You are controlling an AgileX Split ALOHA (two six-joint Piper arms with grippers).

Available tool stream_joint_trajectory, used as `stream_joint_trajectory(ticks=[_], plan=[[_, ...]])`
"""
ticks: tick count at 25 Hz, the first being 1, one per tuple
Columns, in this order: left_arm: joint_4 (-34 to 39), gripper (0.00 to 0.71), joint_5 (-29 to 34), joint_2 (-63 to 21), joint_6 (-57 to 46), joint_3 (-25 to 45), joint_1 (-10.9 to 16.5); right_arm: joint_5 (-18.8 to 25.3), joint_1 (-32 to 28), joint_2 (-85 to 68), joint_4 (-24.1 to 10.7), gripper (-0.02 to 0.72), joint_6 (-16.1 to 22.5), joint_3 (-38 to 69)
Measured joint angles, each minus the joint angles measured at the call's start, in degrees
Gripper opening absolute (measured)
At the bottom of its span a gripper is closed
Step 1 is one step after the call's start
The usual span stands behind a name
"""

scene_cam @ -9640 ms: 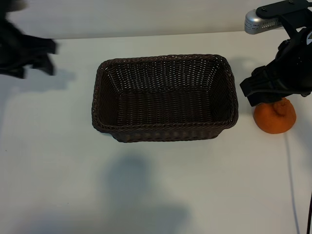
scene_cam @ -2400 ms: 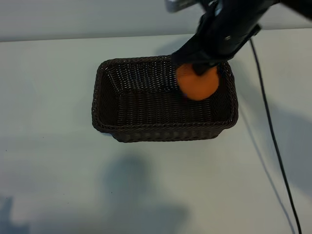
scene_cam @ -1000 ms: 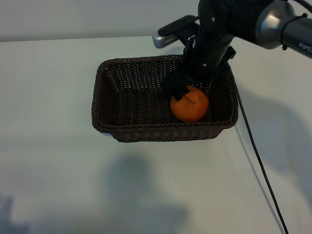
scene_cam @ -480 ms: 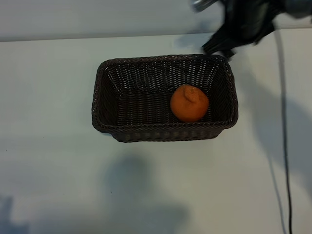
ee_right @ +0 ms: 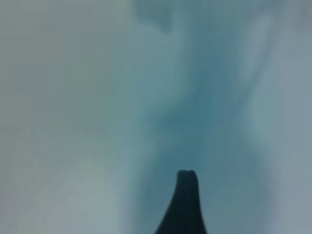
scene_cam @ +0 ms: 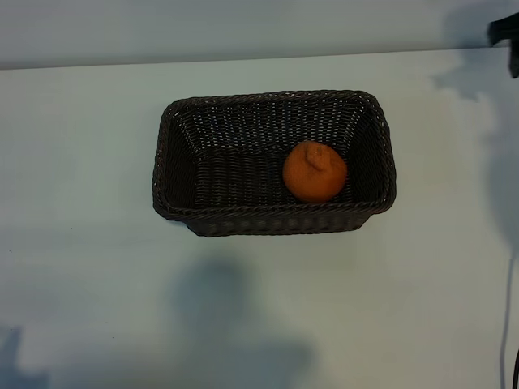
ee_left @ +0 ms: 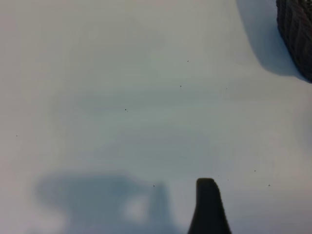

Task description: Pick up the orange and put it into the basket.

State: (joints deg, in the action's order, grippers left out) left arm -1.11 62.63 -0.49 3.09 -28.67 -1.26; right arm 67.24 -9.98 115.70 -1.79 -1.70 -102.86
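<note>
— Where's the orange [scene_cam: 315,171]?
— Right half of the basket [scene_cam: 174,162], centre frame: bright, round, knobby bump up.
— Pincers?
— Left pincer [ee_left: 208,204] parked, wide. Right pincer [ee_right: 184,202]: can't tell.

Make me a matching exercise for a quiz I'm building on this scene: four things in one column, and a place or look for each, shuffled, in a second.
Things:
1. orange
2. basket
3. cable
4. right arm

Place or look:
a. just showing at the far right corner of the exterior view
b. lying inside the basket, in its right half
c. dark-brown wicker, rectangular
d. running along the right edge, near side

Pairs: 1-b, 2-c, 3-d, 4-a
</note>
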Motion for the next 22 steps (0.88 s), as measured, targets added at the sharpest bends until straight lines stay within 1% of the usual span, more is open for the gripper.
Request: stream_joint_trajectory(ticks=[1, 4, 12, 16, 22], plan=[[0.0, 0.509, 0.0, 0.0, 0.0, 0.0, 0.0, 0.0, -1.51, 0.0, 2.25, 0.597, -1.0, 0.0], [0.0, 0.509, 0.0, 0.0, 0.0, 0.0, 0.0, 0.0, -4.12, 0.0, 6.6, 0.597, -2.83, 0.0], [0.0, 0.509, 0.0, 0.0, 0.0, 0.0, 0.0, 2.31, -4.59, -3.86, 10.24, 0.597, -4.06, 0.0], [0.0, 0.509, 0.0, 0.0, 0.0, 0.0, 0.0, 2.59, -4.59, -10.52, 11.37, 0.597, -4.46, 0.0], [0.0, 0.509, 0.0, 0.0, 0.0, 0.0, 0.0, 3.12, -4.59, -24.39, 13.37, 0.597, -4.52, 0.28]])
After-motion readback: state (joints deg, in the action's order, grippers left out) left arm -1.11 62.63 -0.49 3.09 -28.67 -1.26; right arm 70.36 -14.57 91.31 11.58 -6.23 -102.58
